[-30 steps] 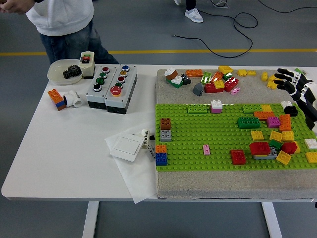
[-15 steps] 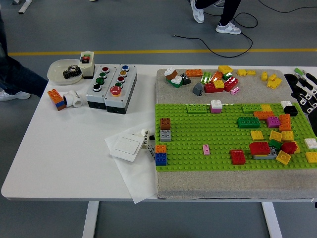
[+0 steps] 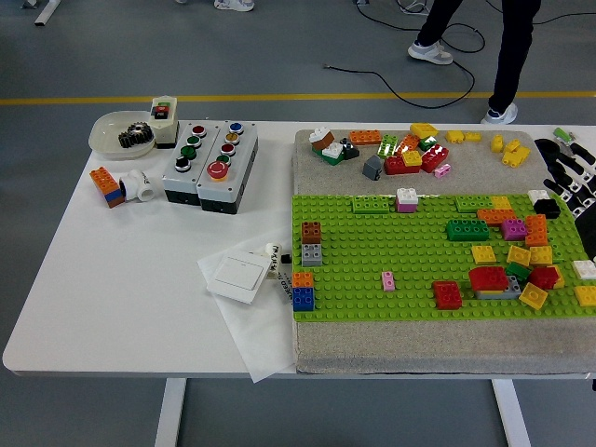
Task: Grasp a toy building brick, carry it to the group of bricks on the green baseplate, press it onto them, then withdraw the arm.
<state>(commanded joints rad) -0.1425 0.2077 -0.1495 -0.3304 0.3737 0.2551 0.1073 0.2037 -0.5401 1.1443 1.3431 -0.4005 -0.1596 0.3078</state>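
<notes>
On the left of the white counter (image 3: 112,279), a shallow cream bowl (image 3: 110,142) holding a black toothed gear (image 3: 136,136) is seen, then two grey push-button boxes (image 3: 210,166) with glossy round buttons, then a flat white switch plate (image 3: 237,274) on thin crinkled paper.

Further right, a coarse beige mat (image 3: 410,346) carries the studded bright green plastic baseplate (image 3: 372,251). A loose heap of hard, glossy mixed-colour bricks (image 3: 410,151) lies on the mat beyond the plate. On the plate's right part, the group of red, yellow, green and orange bricks (image 3: 507,275) sits pressed among the studs, with single bricks scattered around it.

At the far right edge, the right hand (image 3: 570,172), black with white knuckle segments, is seen with its fingers spread and nothing between them. Compared with a second ago it has been drawn back towards the edge, so that less of it reaches over the mat; the bricks appear unmoved. The person who stood at the far left corner has walked away, and legs are now seen far off at the top.

This is judged to fit either the arm withdrawing after a brick was pressed on, or a pause between reaches for a loose brick. The left hand is not seen.
</notes>
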